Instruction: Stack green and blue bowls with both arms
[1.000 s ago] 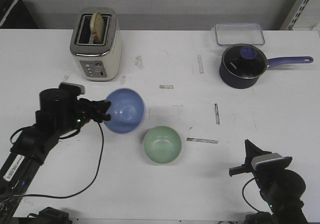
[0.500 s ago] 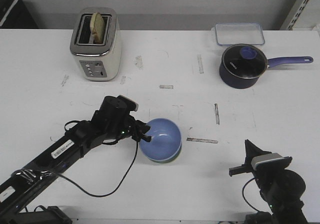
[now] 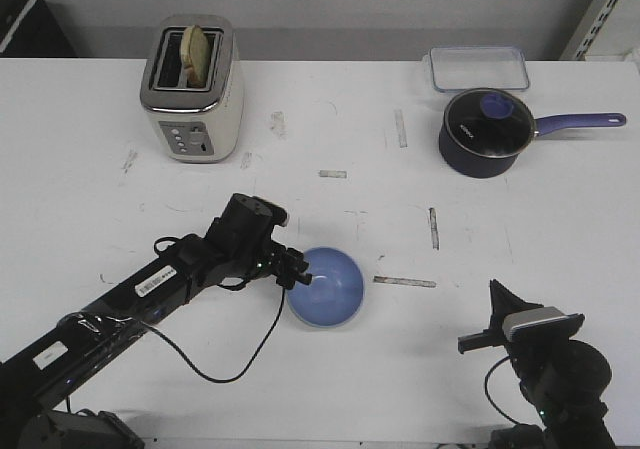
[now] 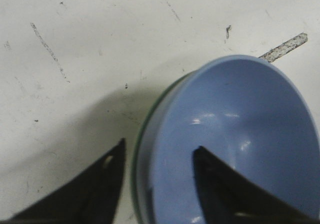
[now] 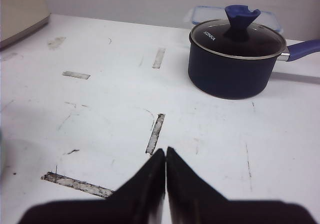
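A scuffed white table (image 3: 330, 119) with worn grey tape marks filled the view under even light, backed by a plain grey wall (image 3: 340, 9) and pale metal shelving (image 3: 610, 14) at the far right

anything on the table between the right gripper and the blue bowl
Nothing but bare table in the front view, apart from a worn tape strip near the blue bowl. The right gripper is shut, well clear of it.

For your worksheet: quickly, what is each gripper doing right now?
Left gripper: open, its fingers either side of the blue bowl's rim, the green bowl under it.
Right gripper: closed, holding nothing.
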{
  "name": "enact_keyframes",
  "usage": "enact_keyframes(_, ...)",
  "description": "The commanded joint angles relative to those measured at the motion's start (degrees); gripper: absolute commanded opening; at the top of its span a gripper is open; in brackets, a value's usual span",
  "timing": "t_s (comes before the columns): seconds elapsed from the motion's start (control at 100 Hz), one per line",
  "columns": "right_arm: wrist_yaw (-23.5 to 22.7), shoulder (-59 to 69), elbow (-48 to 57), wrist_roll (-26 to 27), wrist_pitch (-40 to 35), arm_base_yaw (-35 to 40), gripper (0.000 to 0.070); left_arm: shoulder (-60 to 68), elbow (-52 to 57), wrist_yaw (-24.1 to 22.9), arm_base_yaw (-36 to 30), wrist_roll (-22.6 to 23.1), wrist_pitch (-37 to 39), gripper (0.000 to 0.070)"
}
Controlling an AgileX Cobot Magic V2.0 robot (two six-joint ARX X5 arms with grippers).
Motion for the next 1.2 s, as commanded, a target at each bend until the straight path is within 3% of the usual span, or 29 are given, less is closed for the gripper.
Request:
enact_keyframes(0.0, -0.02, 0.17, 0.46, -0.59, 0.5, 0.11, 0.0, 0.55, 0.94, 0.24, -0.57, -0.17, 0.26, 0.0582)
enact_keyframes(0.05, -0.02, 0.17, 0.46, -0.59, 0.5, 0.11, 0.0, 0.52, 1.14, 0.24, -0.57, -0.17, 0.31, 0.0613)
enact_keyframes(0.37, -0.02, 0.17, 0.46, -0.59, 0.5, 0.11, 0.0, -0.5, 8.55, -0.28, 0.13, 0.07, -1.73, 0.0586)
enact_keyframes(0.48, -0.02, 0.17, 0.46, -0.59, 0.5, 0.11, 0.0, -2.14, 11.89, -2.56, 1.2, 0.33, -2.6, 0.0419)
enact_keyframes(0.66, -0.04, 0.17, 0.46, -0.59, 0.52, 0.11, 0.0, -7.39, 13.64, -8.76, 4.33, 5.4, -3.1, 0.0)
enact_keyframes(0.88, -0.04, 0.15, 0.46, -0.59, 0.52, 0.11, 0.0, -13.16, 13.62, -16.37, 11.32, 14.05, -10.93, 0.0001)
enact_keyframes(1.01, -0.02, 0.15, 0.46, -0.59, 0.98, 0.11, 0.0, -16.02, 12.48, -18.51, 17.14, 13.49, -18.03, 0.0001)
enact_keyframes(1.19, -0.04, 0.15, 0.46, -0.59, 1.18, 0.11, 0.0, -28.57, -1.42, -18.49, 23.39, 13.4, -9.16, 0.0001)
